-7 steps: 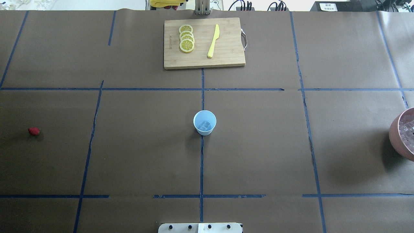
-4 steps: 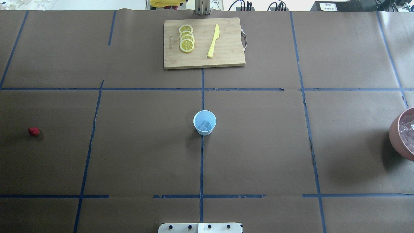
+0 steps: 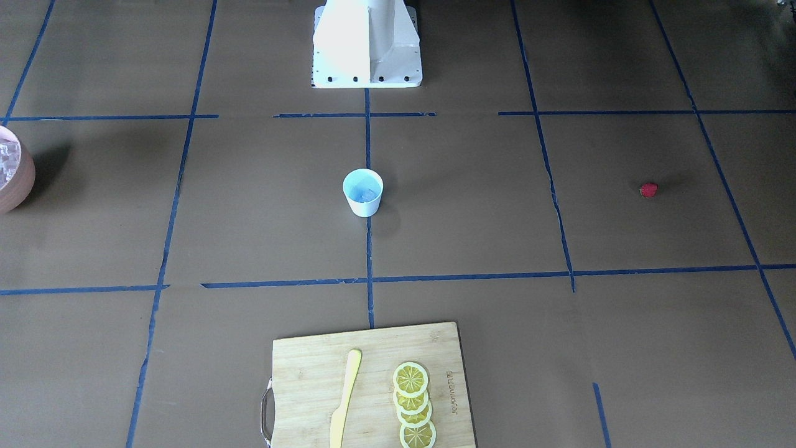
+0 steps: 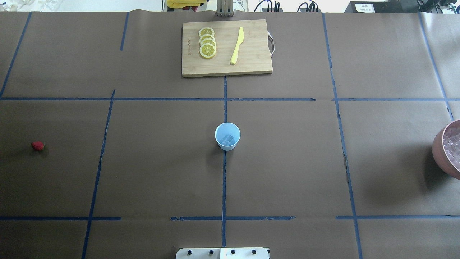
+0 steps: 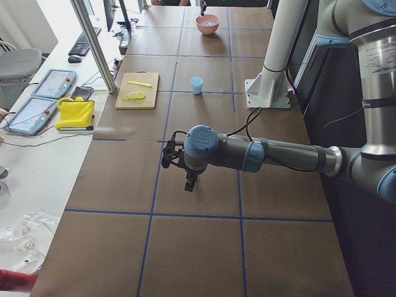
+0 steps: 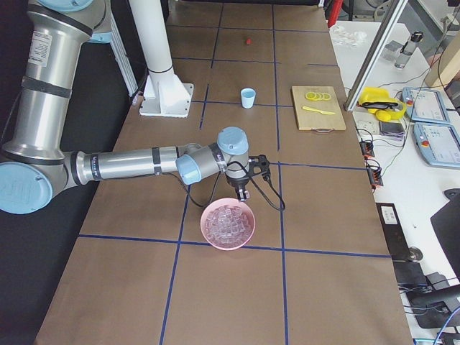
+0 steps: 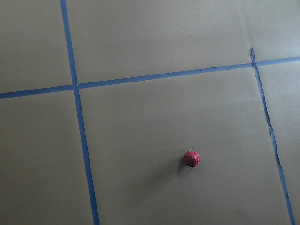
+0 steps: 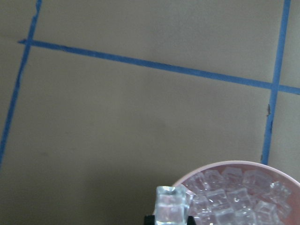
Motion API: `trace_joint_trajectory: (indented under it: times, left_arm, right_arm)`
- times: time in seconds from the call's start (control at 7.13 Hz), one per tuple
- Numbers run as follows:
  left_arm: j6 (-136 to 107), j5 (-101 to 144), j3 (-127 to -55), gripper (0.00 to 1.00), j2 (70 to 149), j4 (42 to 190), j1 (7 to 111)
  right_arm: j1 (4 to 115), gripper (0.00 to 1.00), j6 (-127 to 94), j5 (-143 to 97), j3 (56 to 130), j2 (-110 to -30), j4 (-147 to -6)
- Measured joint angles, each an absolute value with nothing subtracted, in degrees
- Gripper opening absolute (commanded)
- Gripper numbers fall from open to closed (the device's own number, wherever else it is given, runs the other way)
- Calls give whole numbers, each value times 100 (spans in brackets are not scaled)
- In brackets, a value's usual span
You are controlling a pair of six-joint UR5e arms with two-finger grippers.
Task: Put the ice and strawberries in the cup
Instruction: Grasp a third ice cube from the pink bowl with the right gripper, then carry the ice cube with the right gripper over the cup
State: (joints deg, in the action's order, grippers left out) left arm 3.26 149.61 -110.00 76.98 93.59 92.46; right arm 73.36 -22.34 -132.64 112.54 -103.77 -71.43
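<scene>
Well, facing the robot, the cup (image 3: 362,192), ice (image 3: 368,195) inside, stands well apart from the strawberry (image 3: 648,190). Side-on, the left arm (image 5: 278,156) is stretched out level, the left gripper (image 5: 189,184) pointing down far from the cup; can't tell its grip. Far past the cup, the right gripper (image 6: 243,195) hangs over the ice-filled bowl (image 6: 204,227), pinching an ice cube (image 8: 171,209).

Brown-papered table (image 4: 143,172) with cup (image 4: 228,147), strawberry (image 4: 37,145), pink bowl (image 4: 440,151) and wooden cutting board (image 4: 251,54), all well apart.

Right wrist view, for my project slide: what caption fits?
Right gripper holding one ice cube at the edge of a pink bowl of ice.
</scene>
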Motion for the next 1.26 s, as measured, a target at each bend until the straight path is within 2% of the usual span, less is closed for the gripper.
trace_joint_trajectory:
  times: [0.56, 0.98, 1.26]
  left_arm:
    - [331, 14985, -10965, 100, 7691, 9360, 9246]
    - [348, 14980, -10923, 100, 7691, 9352, 9246]
    - [343, 14983, -10919, 100, 7688, 9344, 9246]
  right_arm:
    - [6389, 0, -6693, -13672, 11654, -8854, -7095]
    - [4554, 0, -9157, -12259, 11580, -7401, -7137]
    - [3415, 2, -9871, -11291, 11166, -6578, -7156]
